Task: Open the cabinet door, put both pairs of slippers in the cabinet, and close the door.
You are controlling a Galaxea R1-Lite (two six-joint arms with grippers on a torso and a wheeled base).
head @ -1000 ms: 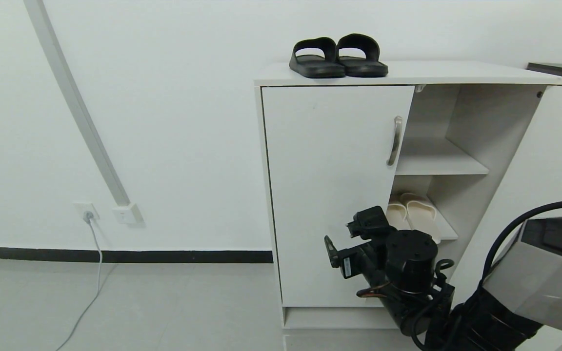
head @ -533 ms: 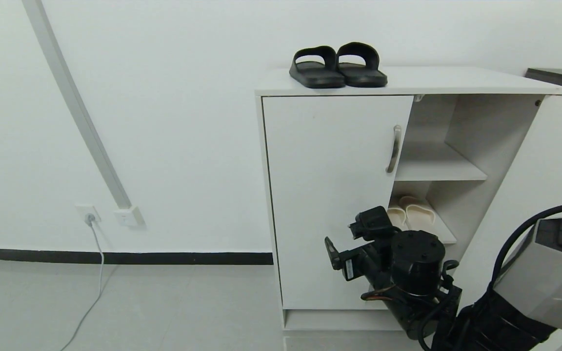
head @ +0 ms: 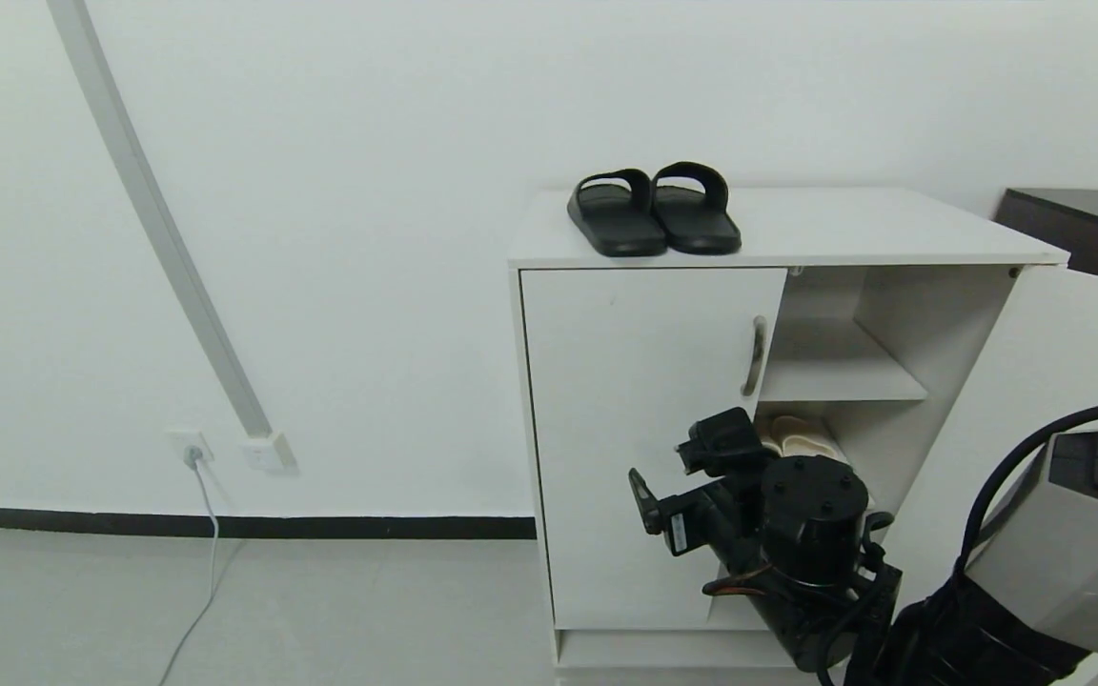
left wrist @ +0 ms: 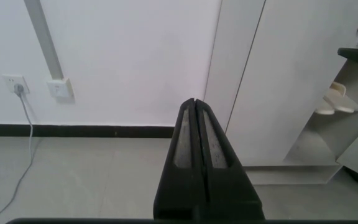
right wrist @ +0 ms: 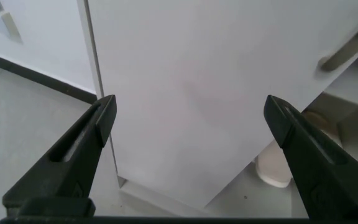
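Camera has risen; things unmoved. Right gripper [right wrist: 188,118] spread, empty; left gripper [left wrist: 194,112] clenched on nothing. Risk: a careless grab tips the black slippers [head: 654,211] off the front edge of the cabinet [head: 844,227].

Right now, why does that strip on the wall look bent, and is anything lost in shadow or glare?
Head view: the wall strip bows, probably a wide-lens effect; lighting is even, no glare; the inside of the open cabinet is shaded, dimming the pale slippers; the black slippers cast little shadow. Left wrist view: the strip runs straight.
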